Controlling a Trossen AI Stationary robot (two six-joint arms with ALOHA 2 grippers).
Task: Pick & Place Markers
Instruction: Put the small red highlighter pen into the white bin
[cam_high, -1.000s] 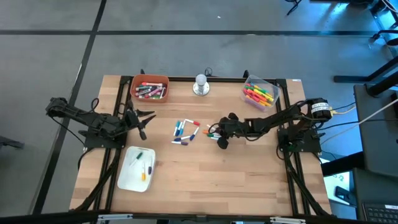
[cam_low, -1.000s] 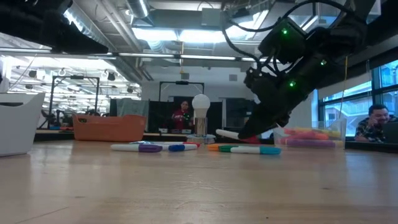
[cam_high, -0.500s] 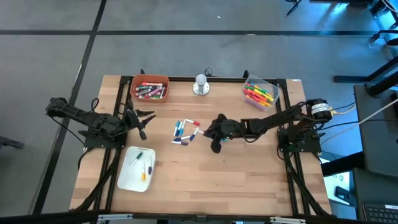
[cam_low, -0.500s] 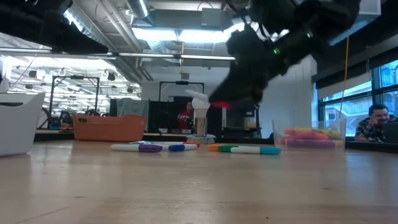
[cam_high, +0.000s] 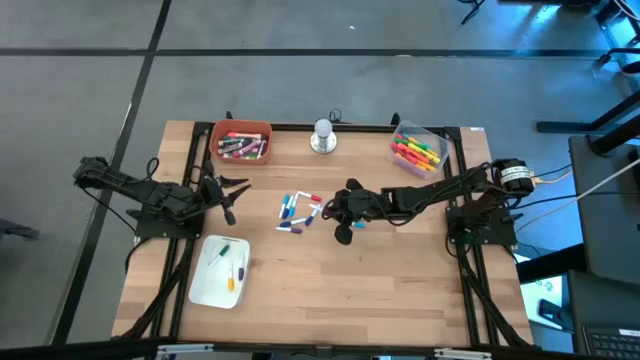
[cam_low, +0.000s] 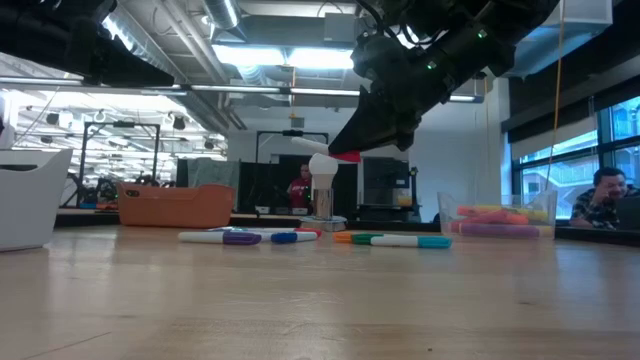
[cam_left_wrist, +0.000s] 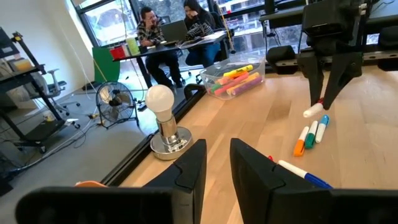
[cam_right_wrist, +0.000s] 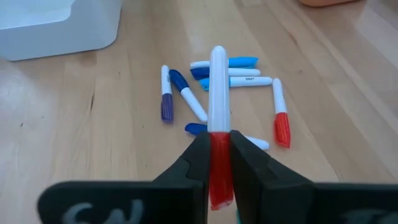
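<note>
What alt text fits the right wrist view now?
The right gripper is shut on a white marker by its red cap, held above loose markers on the wooden table. A white bin stands beyond.

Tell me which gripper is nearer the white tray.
Left. The left gripper waits just beyond the white tray; the right gripper, holding a red-capped marker, hangs farther off, above mid-table.

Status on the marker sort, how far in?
Done: markers already sit in the orange bin, clear bin and white tray. In hand: right gripper holds a red-capped marker lifted off the table. Left: loose markers at centre; left gripper waits at the table's left side.
</note>
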